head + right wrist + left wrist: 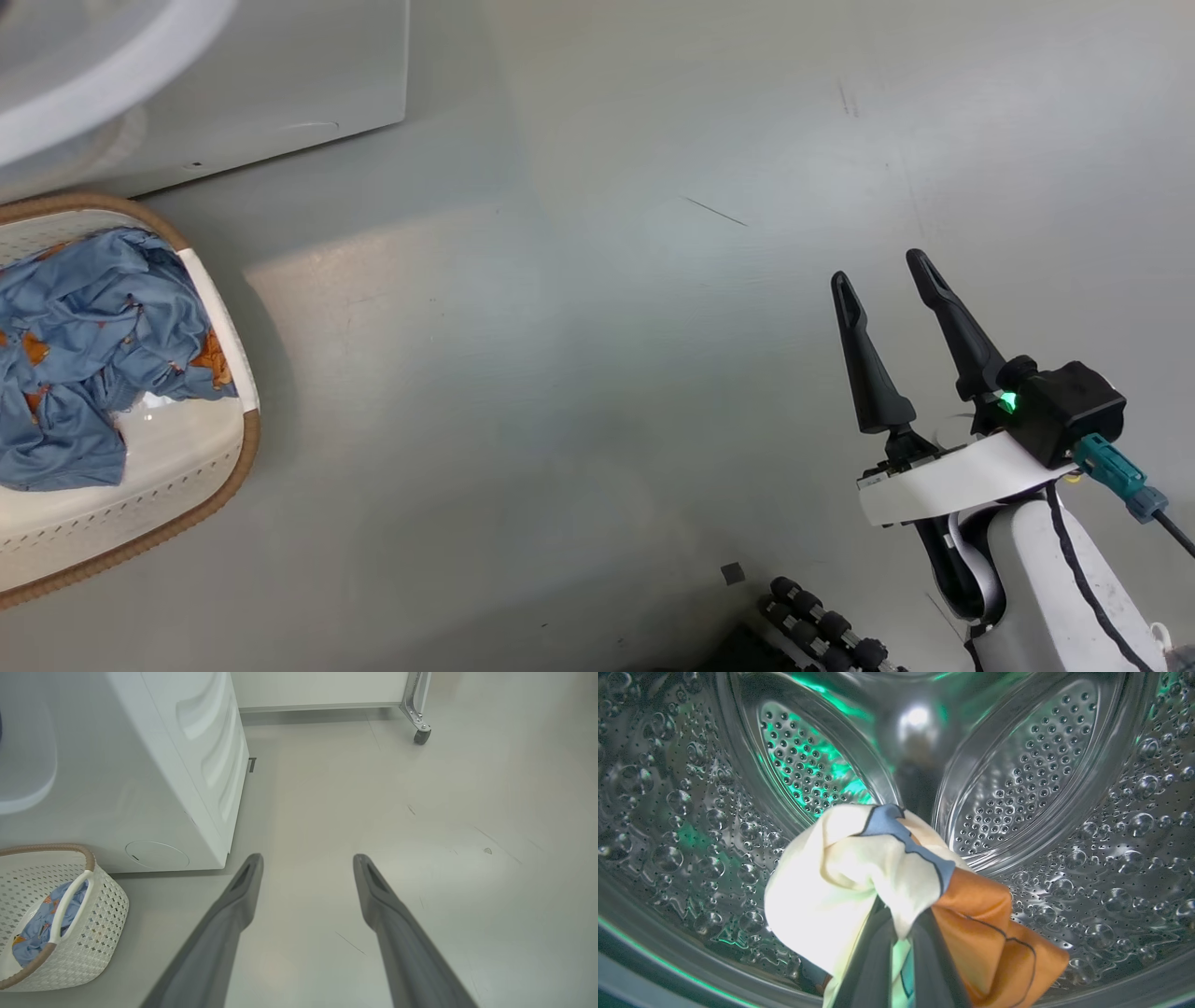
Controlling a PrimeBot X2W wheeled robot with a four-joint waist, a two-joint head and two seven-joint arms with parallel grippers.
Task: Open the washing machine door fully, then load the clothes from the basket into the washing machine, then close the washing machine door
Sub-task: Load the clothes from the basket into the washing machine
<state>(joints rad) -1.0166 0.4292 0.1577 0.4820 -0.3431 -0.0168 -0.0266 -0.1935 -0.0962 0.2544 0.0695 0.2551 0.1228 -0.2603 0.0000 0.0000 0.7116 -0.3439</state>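
Cream, orange and blue cloth [859,872] is shown clamped at the tips of the closed left pincer [899,952], well inside the perforated steel drum [1041,765], while more clothes [84,345] are pictured in the basket [224,345] at the robot's left, well apart from the open, empty right pincer [878,266].

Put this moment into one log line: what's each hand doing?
left gripper: shut on printed cloth, inside washing machine drum | right gripper: open, empty, above floor | basket: clothes inside
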